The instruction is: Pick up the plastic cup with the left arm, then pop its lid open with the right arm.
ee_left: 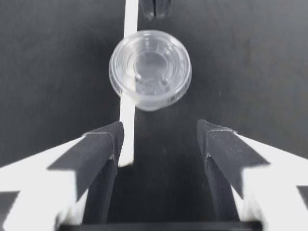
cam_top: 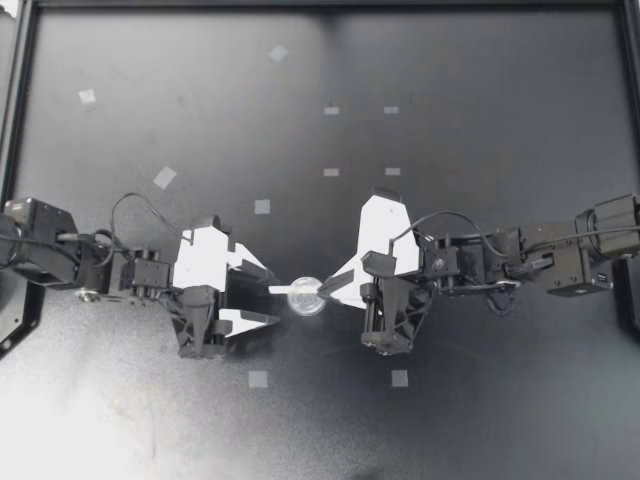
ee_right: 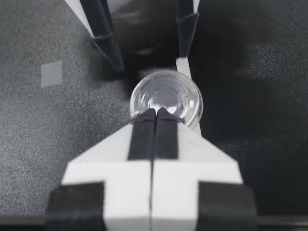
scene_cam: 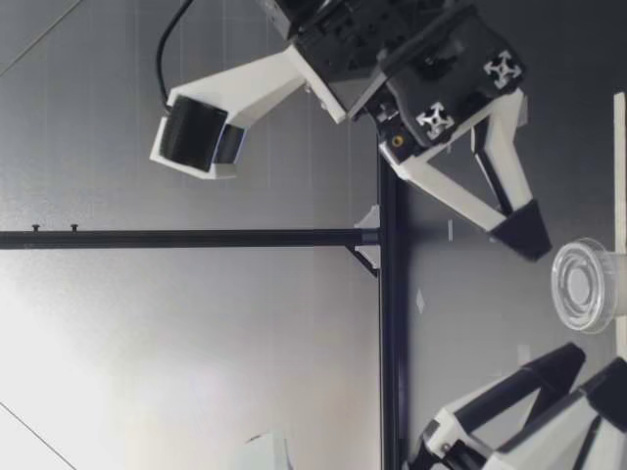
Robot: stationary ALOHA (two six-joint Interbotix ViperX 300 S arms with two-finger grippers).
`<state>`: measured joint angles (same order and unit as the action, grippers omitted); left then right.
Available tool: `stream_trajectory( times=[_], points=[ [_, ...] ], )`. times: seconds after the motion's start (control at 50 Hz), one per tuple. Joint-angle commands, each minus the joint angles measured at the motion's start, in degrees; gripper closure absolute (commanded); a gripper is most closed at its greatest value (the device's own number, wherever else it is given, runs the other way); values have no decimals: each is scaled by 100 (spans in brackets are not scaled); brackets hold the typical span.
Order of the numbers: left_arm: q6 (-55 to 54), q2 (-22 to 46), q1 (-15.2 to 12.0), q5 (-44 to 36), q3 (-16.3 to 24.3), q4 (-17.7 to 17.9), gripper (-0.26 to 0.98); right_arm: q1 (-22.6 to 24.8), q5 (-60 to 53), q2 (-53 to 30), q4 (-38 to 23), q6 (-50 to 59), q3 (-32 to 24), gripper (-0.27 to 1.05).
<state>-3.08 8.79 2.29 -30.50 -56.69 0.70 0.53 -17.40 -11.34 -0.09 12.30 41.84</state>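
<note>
My right gripper had its fingers pressed together, tips at the rim of the small clear plastic cup. The cup stood between the grippers, straight ahead of my left gripper, which gaped wide and empty. A white strip ran along that same line.

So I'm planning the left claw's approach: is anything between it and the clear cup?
Nothing blocks it. Between my open left claw and the clear plastic cup lies only a thin white strip. My shut right claw meets the cup's far rim.
</note>
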Motion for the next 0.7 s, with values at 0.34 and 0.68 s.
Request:
stream_trajectory(
  times=[0.34,0.68],
  points=[
    [9,211,9,-176,264,0,16,-79,-35,-97,-9,0,-220,87],
    [105,439,-149,-246,413,0,16,-97,-44,-105,-9,0,-220,87]
  ],
)
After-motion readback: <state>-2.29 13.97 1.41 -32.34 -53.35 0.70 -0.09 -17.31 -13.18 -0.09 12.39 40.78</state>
